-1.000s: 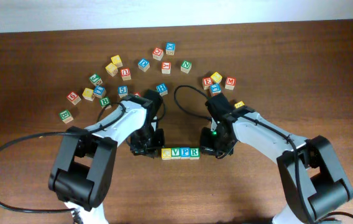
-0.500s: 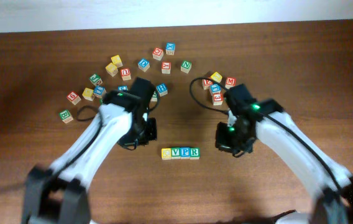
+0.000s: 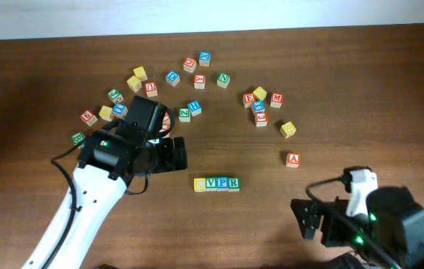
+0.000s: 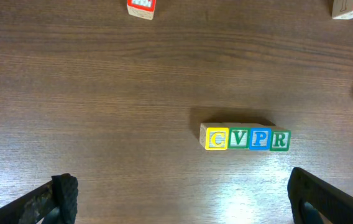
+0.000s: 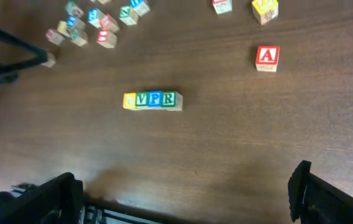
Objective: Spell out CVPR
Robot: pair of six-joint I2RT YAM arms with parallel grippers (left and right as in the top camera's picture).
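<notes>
C, V, P and R blocks (image 4: 245, 138) sit touching in one row beyond the left hand's (image 4: 183, 199) widely parted fingers (image 4: 64, 198).

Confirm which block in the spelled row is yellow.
The C block, at the row's left end in the left wrist view. The others differ: the V block is green, the P block blue, the R block green.

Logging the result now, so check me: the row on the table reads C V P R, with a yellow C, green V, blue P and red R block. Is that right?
Not quite. The R block is green, not red, as the left wrist view shows. The rest holds: it reads C V P R, with a yellow C block, green V block and blue P block.
</notes>
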